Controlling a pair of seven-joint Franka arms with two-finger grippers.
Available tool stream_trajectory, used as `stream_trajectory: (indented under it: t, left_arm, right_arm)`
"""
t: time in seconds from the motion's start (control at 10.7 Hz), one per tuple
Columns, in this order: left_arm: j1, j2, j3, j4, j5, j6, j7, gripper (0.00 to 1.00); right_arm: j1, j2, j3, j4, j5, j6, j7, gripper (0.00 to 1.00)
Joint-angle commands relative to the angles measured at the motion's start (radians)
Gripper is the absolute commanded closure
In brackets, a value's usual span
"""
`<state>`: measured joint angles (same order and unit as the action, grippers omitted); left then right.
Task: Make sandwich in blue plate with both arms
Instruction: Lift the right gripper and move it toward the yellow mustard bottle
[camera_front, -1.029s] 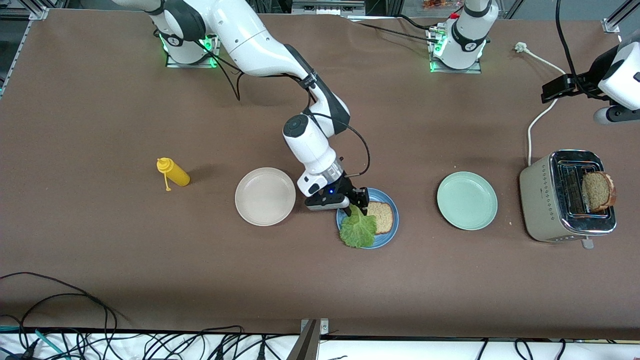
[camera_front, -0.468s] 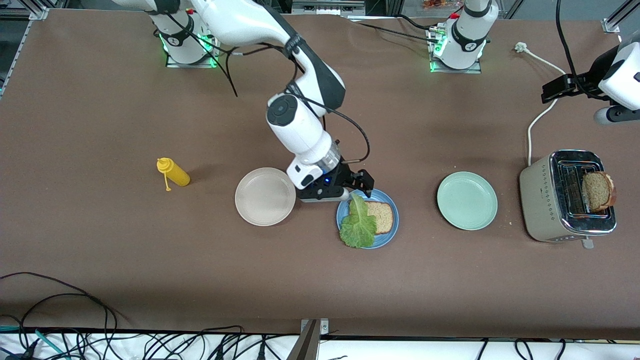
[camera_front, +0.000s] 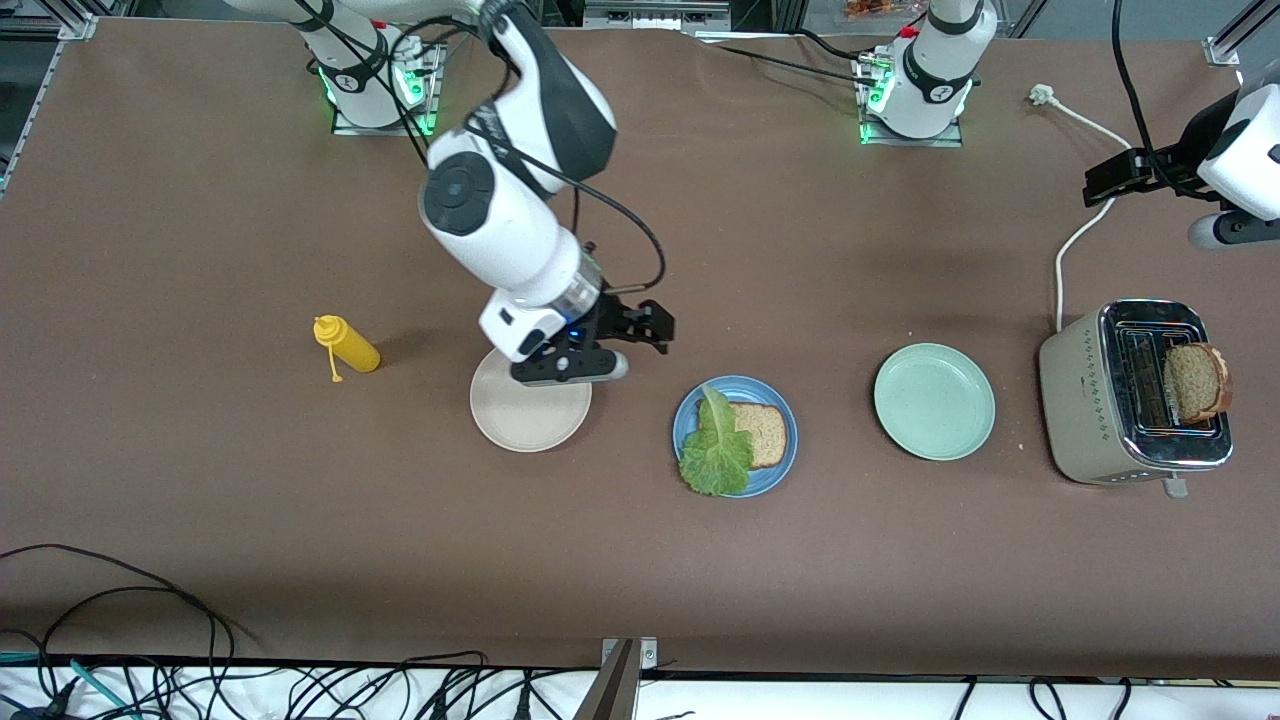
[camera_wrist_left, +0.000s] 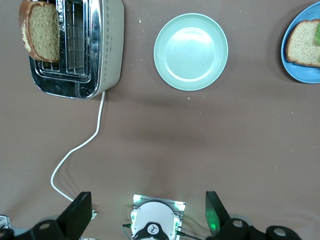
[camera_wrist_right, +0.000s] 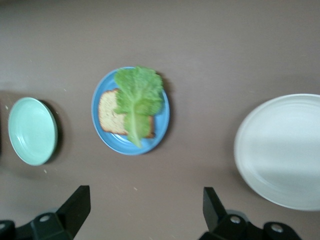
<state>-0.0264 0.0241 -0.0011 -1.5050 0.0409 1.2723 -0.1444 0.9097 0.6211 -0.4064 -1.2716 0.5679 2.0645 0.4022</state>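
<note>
The blue plate (camera_front: 765, 478) holds one bread slice (camera_front: 765, 435) with the lettuce leaf (camera_front: 716, 452) lying partly over it. They also show in the right wrist view: plate (camera_wrist_right: 100, 97), bread (camera_wrist_right: 107, 117), lettuce (camera_wrist_right: 137, 95). My right gripper (camera_front: 640, 328) is open and empty, up in the air over the table between the beige plate and the blue plate. A second bread slice (camera_front: 1195, 382) stands in the toaster (camera_front: 1100, 400). My left gripper (camera_front: 1125, 175) waits open and empty, high over the left arm's end of the table, as its own view (camera_wrist_left: 145, 217) shows.
A beige plate (camera_front: 530, 415) lies partly under the right hand. A mint-green plate (camera_front: 934, 401) lies between the blue plate and the toaster. A yellow squeeze bottle (camera_front: 347, 346) lies toward the right arm's end. The toaster's white cord (camera_front: 1075, 240) runs toward the left arm's base.
My right gripper has let go of the lettuce, leaving it on the bread, and has risen and drawn away toward the beige plate. The left arm has not moved.
</note>
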Motion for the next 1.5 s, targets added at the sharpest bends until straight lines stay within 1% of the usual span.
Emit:
stream_trajectory:
  t: [0.0,0.09,0.28,0.47,0.75,0.84,1.03,1.12,1.22,1.4]
  left_arm:
    - [0.002,0.016,-0.003,0.034,0.03,-0.024,-0.001,0.0]
    - [0.003,0.016,-0.003,0.034,0.028,-0.024,-0.001,0.0]
    - [0.002,0.016,-0.003,0.035,0.028,-0.024,-0.001,0.0]
    - [0.002,0.016,-0.003,0.034,0.028,-0.024,-0.001,0.0]
    - [0.003,0.016,-0.003,0.034,0.028,-0.024,-0.001,0.0]
    - [0.003,0.016,-0.003,0.034,0.028,-0.024,-0.001,0.0]
    - [0.002,0.016,-0.005,0.034,0.028,-0.024,-0.001,0.0]
    - [0.002,0.016,-0.005,0.034,0.028,-0.024,-0.001,0.0]
    - [0.002,0.016,-0.005,0.034,0.028,-0.024,-0.001,0.0]
    - [0.002,0.016,-0.005,0.034,0.028,-0.024,-0.001,0.0]
  right_arm:
    - [0.012,-0.127,-0.101,-0.094,-0.025,-0.192,-0.13,0.0]
    - [0.012,-0.154,-0.127,-0.103,-0.064,-0.257,-0.173,0.0]
    - [0.012,-0.207,-0.178,-0.143,-0.14,-0.329,-0.285,0.0]
    - [0.012,-0.26,-0.228,-0.208,-0.207,-0.359,-0.421,0.0]
    - [0.012,-0.336,-0.293,-0.346,-0.316,-0.347,-0.573,0.0]
    - [0.012,-0.351,-0.33,-0.37,-0.33,-0.34,-0.638,0.0]
    - [0.012,-0.356,-0.415,-0.382,-0.329,-0.339,-0.819,0.0]
    - [0.012,-0.356,-0.448,-0.393,-0.329,-0.336,-0.883,0.0]
    - [0.012,-0.356,-0.478,-0.414,-0.329,-0.317,-0.937,0.0]
    - [0.012,-0.359,-0.532,-0.504,-0.327,-0.221,-1.057,0.0]
